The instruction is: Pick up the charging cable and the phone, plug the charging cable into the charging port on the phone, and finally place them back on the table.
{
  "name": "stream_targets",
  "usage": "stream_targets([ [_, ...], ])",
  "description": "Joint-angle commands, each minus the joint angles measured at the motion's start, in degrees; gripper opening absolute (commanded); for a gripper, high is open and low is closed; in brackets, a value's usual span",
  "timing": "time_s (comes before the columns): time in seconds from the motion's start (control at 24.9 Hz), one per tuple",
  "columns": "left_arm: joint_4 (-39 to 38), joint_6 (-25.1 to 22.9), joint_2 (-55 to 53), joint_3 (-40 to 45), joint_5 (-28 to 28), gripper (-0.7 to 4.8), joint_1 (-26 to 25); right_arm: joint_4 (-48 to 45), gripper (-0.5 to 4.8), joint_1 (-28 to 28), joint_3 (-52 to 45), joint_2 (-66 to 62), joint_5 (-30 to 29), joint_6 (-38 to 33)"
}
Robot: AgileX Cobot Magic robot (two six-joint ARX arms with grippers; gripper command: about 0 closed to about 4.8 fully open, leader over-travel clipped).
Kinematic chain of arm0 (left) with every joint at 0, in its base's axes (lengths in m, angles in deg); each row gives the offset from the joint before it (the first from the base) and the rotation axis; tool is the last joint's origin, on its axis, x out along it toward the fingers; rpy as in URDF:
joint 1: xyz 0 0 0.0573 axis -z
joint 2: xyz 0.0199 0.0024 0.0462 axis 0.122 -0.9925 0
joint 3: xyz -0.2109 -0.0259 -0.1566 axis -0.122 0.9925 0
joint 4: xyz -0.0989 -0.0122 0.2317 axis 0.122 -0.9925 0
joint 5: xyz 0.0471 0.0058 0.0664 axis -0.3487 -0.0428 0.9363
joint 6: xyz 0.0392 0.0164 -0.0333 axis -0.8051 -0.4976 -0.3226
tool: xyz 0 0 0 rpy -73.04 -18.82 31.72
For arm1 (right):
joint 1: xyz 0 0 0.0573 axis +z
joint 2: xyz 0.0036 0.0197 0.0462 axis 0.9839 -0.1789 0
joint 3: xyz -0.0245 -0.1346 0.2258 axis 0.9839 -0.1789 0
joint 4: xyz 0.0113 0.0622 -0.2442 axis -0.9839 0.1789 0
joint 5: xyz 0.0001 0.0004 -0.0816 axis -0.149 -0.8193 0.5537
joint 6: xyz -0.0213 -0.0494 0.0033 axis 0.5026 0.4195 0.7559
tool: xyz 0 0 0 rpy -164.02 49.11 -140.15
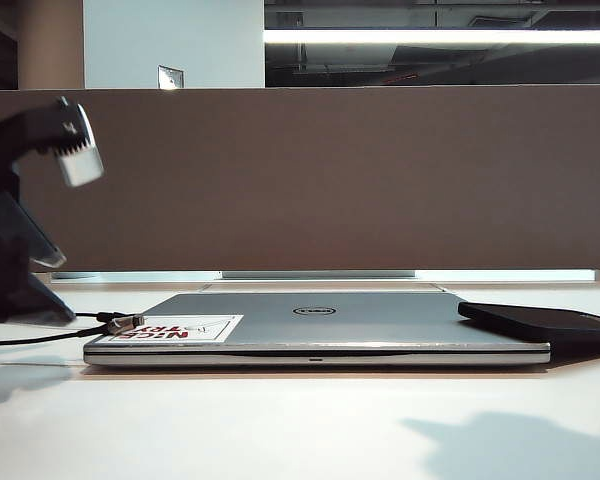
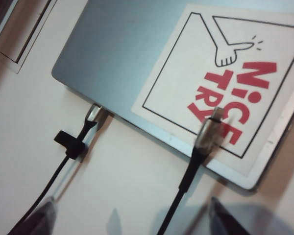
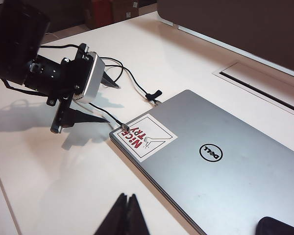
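Note:
The charging cable's silver plug [image 2: 208, 132] rests on the stickered corner of the laptop, and its black cord [image 2: 179, 196] trails back onto the table [image 1: 300, 425]. My left gripper [image 2: 132, 225] hovers open just behind the plug, one finger on each side of the cord, touching nothing. From the side, the same plug [image 1: 126, 322] lies at the laptop's left end, right of the left gripper [image 1: 42, 300]. The phone [image 1: 545, 325], a flat black slab, lies against the laptop's right end. My right gripper [image 3: 128, 197] is shut and empty above the table near the laptop's front edge, far from the phone [image 3: 280, 226].
A closed silver Dell laptop [image 1: 360, 318] with a red-lettered sticker [image 2: 220, 83] fills the middle of the table. A second thin cord with a black clip [image 2: 68, 144] runs to the laptop's side. A grey-brown partition [image 1: 330, 180] closes off the back, with a cable slot [image 3: 259, 83] before it.

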State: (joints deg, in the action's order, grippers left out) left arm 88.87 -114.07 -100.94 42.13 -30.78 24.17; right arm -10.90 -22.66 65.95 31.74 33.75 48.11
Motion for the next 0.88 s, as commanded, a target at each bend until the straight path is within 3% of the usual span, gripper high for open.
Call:
stream_targets([
  [0.04, 4.6, 0.0, -3.8, -0.1, -0.2, 3.95, 0.0, -1.4, -0.04, 0.0, 0.4, 0.2, 0.0, 0.2],
  [0.32, 10.4, 0.0, -10.9, -0.2, -0.2, 3.95, 0.0, -1.5, -0.04, 0.0, 0.4, 0.2, 0.0, 0.1],
  [0.88, 14.9, 0.0, -16.3, -0.2, -0.2, 3.95, 0.0, -1.5, -0.04, 0.0, 0.4, 0.2, 0.0, 0.1],
])
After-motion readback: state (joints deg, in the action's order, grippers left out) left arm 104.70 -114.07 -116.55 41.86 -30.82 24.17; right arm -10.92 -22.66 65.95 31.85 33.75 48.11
